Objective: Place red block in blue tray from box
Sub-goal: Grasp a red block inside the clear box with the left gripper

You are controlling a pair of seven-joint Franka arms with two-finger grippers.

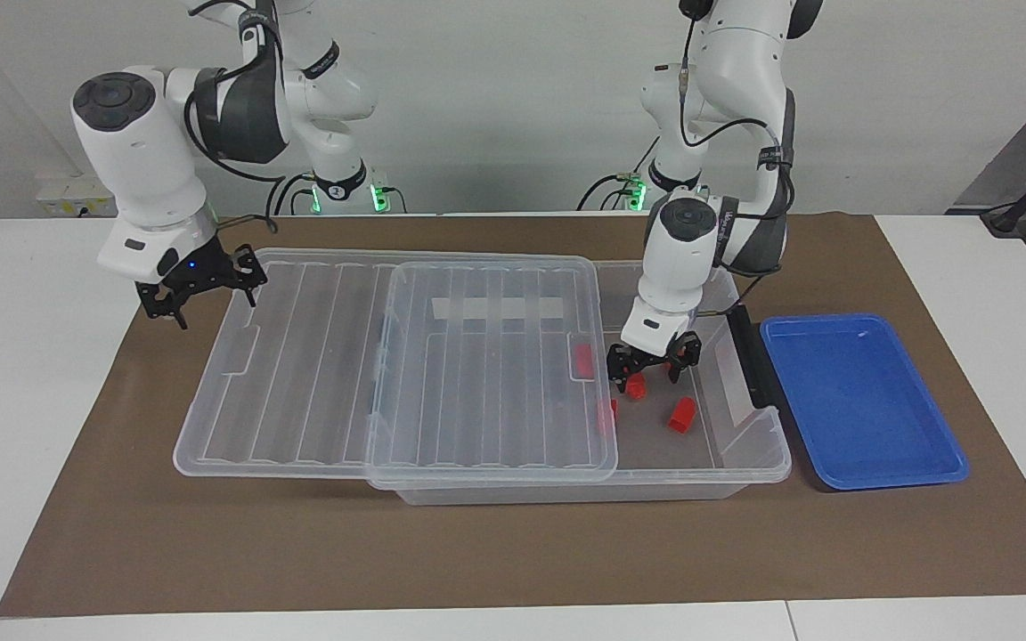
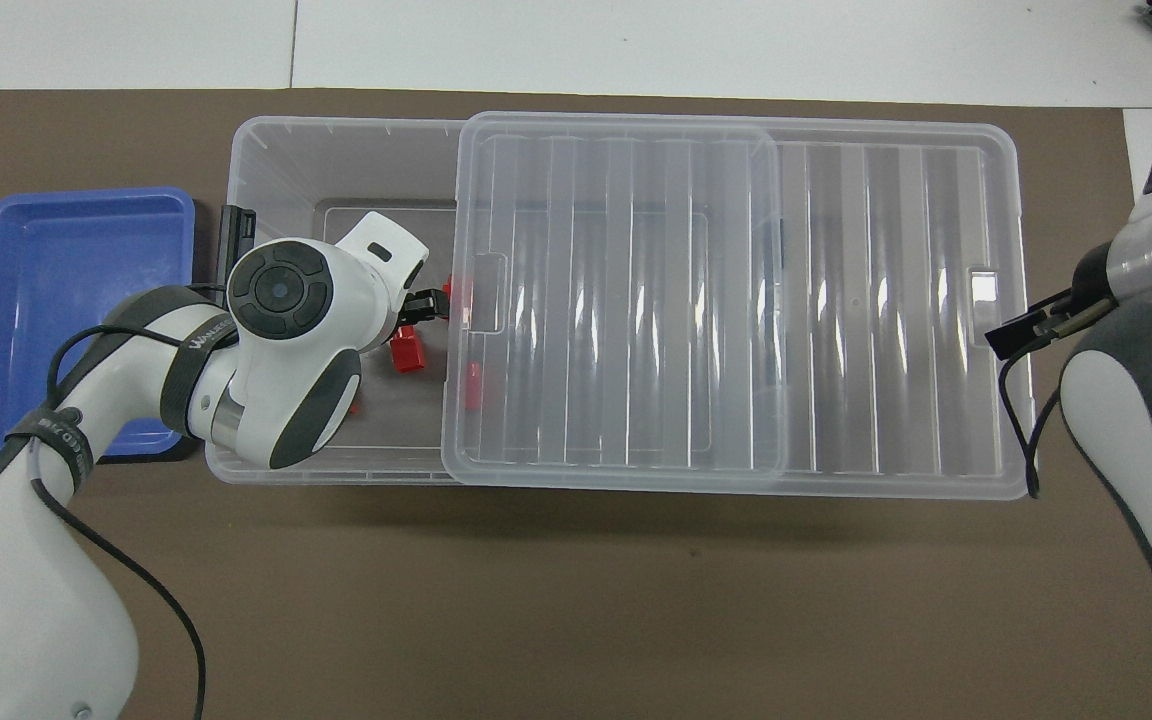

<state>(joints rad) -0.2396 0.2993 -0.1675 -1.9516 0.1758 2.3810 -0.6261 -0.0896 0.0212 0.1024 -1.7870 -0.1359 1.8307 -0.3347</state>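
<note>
The clear box (image 1: pixel 749 465) lies mid-table, its ribbed lid (image 1: pixel 477 356) slid toward the right arm's end, so the end by the blue tray (image 1: pixel 860 401) is uncovered. My left gripper (image 1: pixel 653 365) is down inside that uncovered end, open, its fingers at a red block (image 1: pixel 636 385); I cannot tell if they touch it. Another red block (image 1: pixel 682 415) lies loose beside it. Two more (image 1: pixel 582 361) (image 1: pixel 606 417) show through the lid's edge. The tray holds nothing. My right gripper (image 1: pixel 201 289) waits open, over the lid's right end. In the overhead view the left hand (image 2: pixel 281 290) hides its fingers.
The box's dark grey handle (image 1: pixel 749 356) stands between the box and the blue tray. Everything sits on a brown mat (image 1: pixel 477 552) on the white table. In the overhead view the tray (image 2: pixel 76 300) lies next to the box (image 2: pixel 266 150), partly under my left arm.
</note>
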